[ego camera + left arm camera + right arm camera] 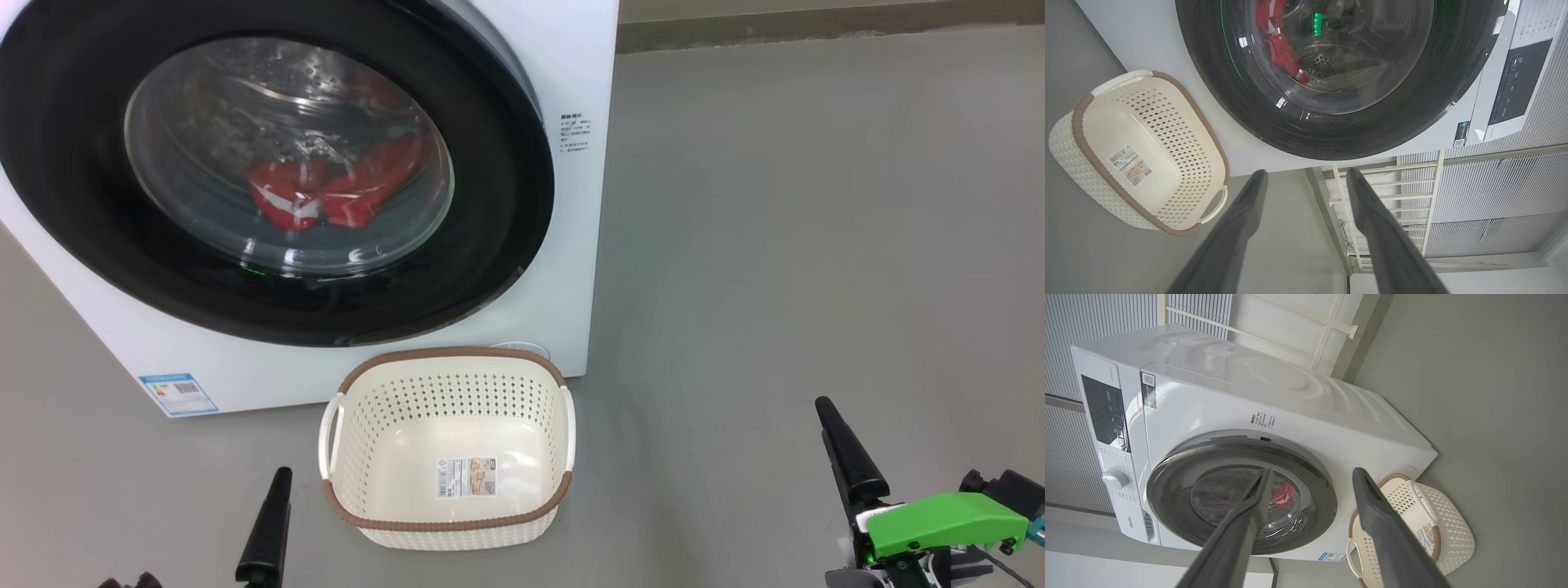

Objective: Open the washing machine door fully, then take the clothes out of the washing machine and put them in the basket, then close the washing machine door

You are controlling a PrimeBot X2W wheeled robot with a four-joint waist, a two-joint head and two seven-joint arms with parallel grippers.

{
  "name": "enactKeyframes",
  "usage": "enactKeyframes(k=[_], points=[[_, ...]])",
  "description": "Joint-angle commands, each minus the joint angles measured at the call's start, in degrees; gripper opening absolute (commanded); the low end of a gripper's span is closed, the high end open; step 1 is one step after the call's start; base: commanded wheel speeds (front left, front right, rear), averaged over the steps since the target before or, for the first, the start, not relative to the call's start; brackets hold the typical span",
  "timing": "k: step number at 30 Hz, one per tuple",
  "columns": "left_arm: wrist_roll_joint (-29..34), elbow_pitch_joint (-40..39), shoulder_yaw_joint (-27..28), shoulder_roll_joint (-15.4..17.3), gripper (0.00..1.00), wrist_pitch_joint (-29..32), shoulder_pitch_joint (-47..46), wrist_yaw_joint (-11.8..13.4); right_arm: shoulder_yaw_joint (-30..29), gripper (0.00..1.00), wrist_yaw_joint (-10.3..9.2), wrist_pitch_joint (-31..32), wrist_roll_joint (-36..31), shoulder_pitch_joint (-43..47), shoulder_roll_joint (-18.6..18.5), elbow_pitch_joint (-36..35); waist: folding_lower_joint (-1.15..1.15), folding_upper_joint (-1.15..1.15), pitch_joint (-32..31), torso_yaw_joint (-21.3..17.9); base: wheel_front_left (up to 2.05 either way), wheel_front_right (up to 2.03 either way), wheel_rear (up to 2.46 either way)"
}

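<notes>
Two grippers, both with fingers spread wide and nothing between them, hang above the floor in front of the machine I am working at.

The left gripper (1306, 173), seen from its wrist, points its dark fingers toward the washing machine door (498, 237) and is apart from it. The right gripper (1312, 472) sits well off to the right of the basket in my head view, with a green housing (939, 518) behind its finger.

The washing machine (575, 73) is a white box standing directly on the floor (775, 245), which is smooth, grey and matt. The door is shut, its black rim lying against the front. The clothes (326, 196), red with white trim, lie low in the drum behind the glass.

The basket (449, 356) stands upright on the floor just in front of the machine, below the lower right part of the door. A paper label (467, 476) is on its bottom, and a blue label (178, 394) sits low on the machine's front.

In the room, a darker strip (816, 33) runs along the far edge of the floor. My wrist views show pale slatted panels (1494, 183) and a white railed frame (1384, 183) beside the machine. They also show the dark control panel (1519, 81) and a white knob (1115, 478) on its front.
</notes>
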Motion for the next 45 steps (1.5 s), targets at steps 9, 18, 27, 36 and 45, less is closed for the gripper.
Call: enactKeyframes(k=[9,18,27,36,45], points=[[8.1,-2.9,1.0,0.7,1.00,-1.9,-2.5,-0.2,2.7,1.00,0.01,-1.9,-6.9,-3.3,-1.4,-1.5,-0.01,0.00,-0.1,-0.1,0.00,0.00,0.00],[17.2,-4.1,0.8,0.7,1.00,-3.4,-2.5,-0.2,4.4,1.00,0.01,-3.5,-14.6,-4.0,-2.0,-1.5,-0.01,0.00,-0.2,-0.1,0.00,0.00,0.00],[26.8,-4.8,0.5,0.8,1.00,-5.1,-2.5,-0.2,6.4,1.00,0.01,-5.2,-22.5,-4.5,-2.6,-1.8,-0.01,0.00,-0.3,0.0,0.00,0.00,0.00],[36.2,-5.6,0.5,0.9,1.00,-6.6,-2.6,-0.3,6.3,1.00,0.01,-6.7,-30.5,-5.0,-2.2,-2.3,-0.01,0.00,-0.1,-0.3,0.00,0.00,0.00],[42.8,-5.9,0.8,1.0,1.00,-8.0,-2.6,-0.3,7.1,1.00,0.01,-8.0,-37.5,-5.4,-2.1,-2.9,-0.01,0.00,-0.1,-0.6,0.00,0.00,0.00]])
